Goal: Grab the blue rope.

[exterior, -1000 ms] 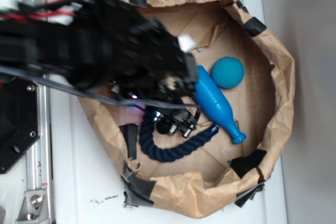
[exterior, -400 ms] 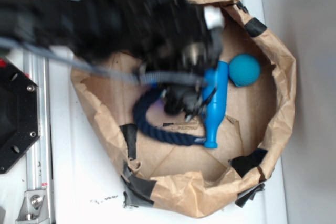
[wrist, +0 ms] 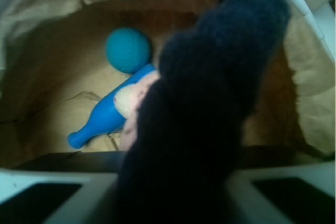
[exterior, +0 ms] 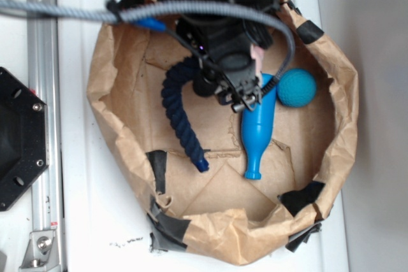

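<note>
hanging limp down the left half of the paper-lined basket (exterior: 108, 119): blue rope (exterior: 178, 116), soft, bendy, light, grippy. upper end pinched in clenched fingers (exterior: 239, 97), best held mid-cord. rightward, blue pin (exterior: 257, 133), teal ball (exterior: 296, 87).

Wrist view: blue rope (wrist: 210, 103) fills the centre and right, very close to the lens and blurred, running up from between the pale jaws at the bottom edge. Behind it, a blue pin (wrist: 107, 116) lies on brown paper (wrist: 47, 98), with a teal ball (wrist: 127, 50) just beside its wide end. A pinkish item (wrist: 137, 98) is partly hidden by the rope.
</note>
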Controlling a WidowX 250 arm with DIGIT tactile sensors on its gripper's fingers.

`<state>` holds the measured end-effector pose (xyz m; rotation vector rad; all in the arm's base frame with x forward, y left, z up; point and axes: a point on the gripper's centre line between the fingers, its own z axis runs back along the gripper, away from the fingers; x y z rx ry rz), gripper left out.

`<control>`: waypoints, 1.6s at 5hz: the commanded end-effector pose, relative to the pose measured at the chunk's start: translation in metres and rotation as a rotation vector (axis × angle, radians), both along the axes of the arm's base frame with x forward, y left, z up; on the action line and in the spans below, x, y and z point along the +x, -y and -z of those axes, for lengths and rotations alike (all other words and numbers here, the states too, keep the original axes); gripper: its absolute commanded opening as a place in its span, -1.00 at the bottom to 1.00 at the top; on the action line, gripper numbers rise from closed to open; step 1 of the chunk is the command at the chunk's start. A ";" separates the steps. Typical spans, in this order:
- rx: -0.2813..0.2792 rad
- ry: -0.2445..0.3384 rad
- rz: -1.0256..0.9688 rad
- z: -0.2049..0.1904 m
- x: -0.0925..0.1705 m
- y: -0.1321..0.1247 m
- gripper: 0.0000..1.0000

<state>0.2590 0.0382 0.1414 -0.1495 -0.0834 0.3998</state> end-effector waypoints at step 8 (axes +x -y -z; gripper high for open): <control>0.063 -0.105 0.102 0.056 0.014 0.027 1.00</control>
